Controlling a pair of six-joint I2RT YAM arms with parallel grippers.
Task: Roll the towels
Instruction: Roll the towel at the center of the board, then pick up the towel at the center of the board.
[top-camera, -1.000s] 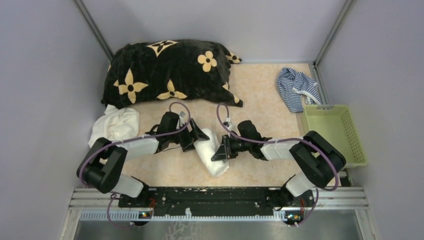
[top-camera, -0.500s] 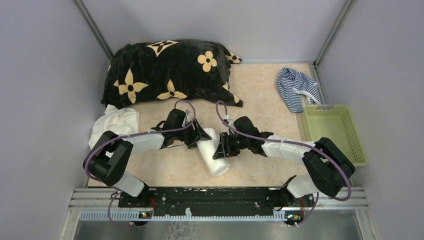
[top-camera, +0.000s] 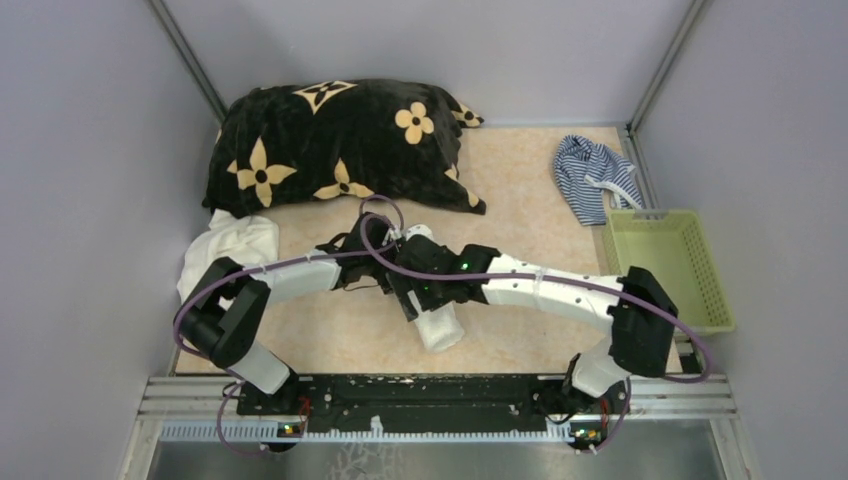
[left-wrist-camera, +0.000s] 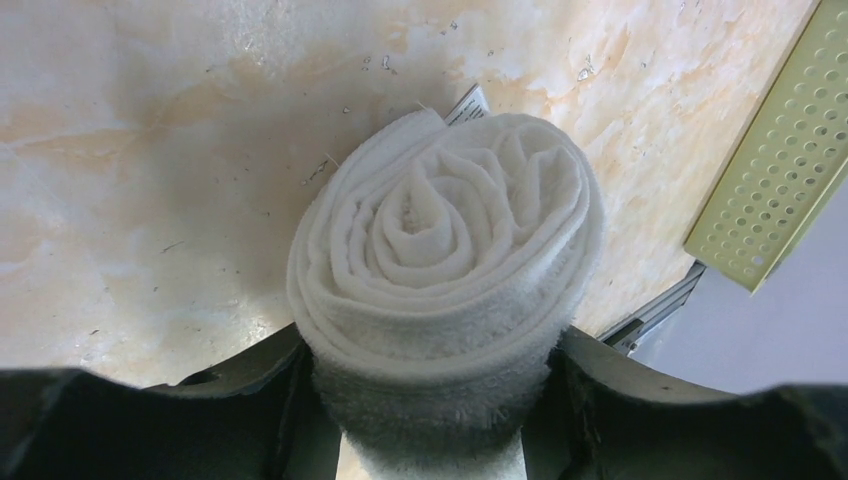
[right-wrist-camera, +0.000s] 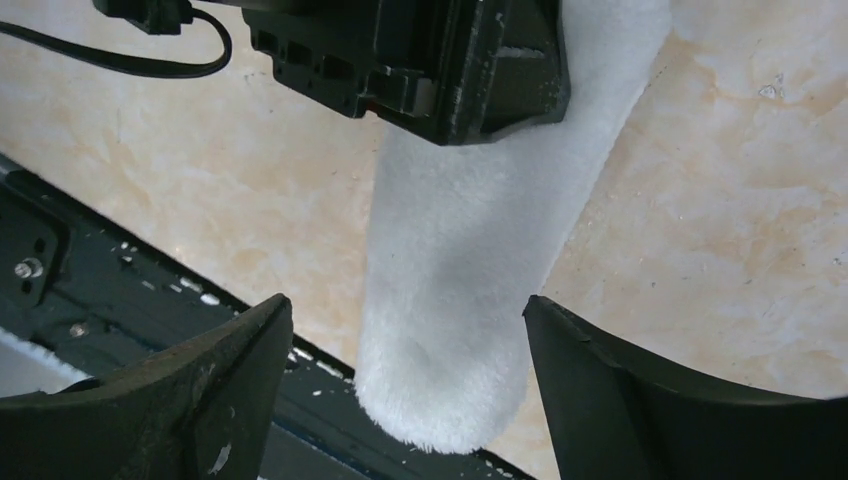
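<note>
A tightly rolled white terry towel (top-camera: 432, 318) lies on the mottled beige tabletop (top-camera: 520, 200), in front of a black pillow with tan flowers (top-camera: 335, 145). The left gripper (left-wrist-camera: 430, 440) has its fingers (left-wrist-camera: 250, 385) closed against both sides of the roll; its spiral end (left-wrist-camera: 445, 235) faces that wrist camera. The right gripper (right-wrist-camera: 400, 390) hangs over the roll with its fingers (right-wrist-camera: 215, 365) spread wide on either side, not touching it. A second white towel (top-camera: 230, 250), crumpled, sits just beside the pillow's front left corner. A blue-and-white striped garment (top-camera: 592, 175) and a pale green perforated basket (top-camera: 665, 265) lie well to the pillow's right.
</note>
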